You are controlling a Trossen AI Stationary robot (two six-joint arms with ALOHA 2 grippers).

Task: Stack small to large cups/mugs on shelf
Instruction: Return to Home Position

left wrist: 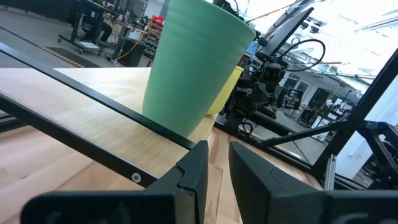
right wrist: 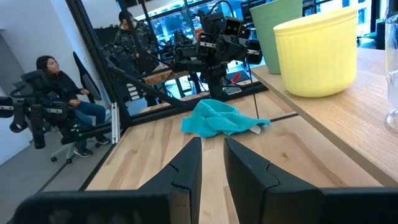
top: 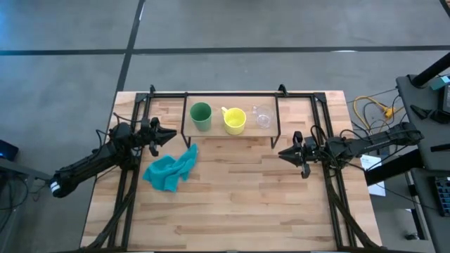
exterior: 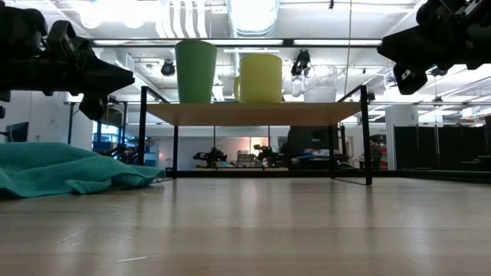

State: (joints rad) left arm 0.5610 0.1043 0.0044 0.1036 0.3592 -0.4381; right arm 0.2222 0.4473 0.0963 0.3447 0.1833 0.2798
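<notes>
The shelf (top: 215, 131) stands at the table's far middle. On its plank, side by side on their bases, stand the green cup (top: 200, 116) at the left, the yellow mug (top: 234, 121) in the middle and the clear glass cup (top: 263, 117) at the right. My left gripper (top: 173, 135) is shut and empty, left of the shelf, pointing at the green cup (left wrist: 193, 68). My right gripper (top: 281, 154) is shut and empty, near the shelf's right front leg; the yellow mug (right wrist: 314, 53) shows beside it.
A crumpled teal cloth (top: 171, 171) lies on the table, in front of the shelf's left end. A black metal frame (top: 232, 94) runs around the table's far and side edges. People sit in the room beyond the table (right wrist: 59, 93).
</notes>
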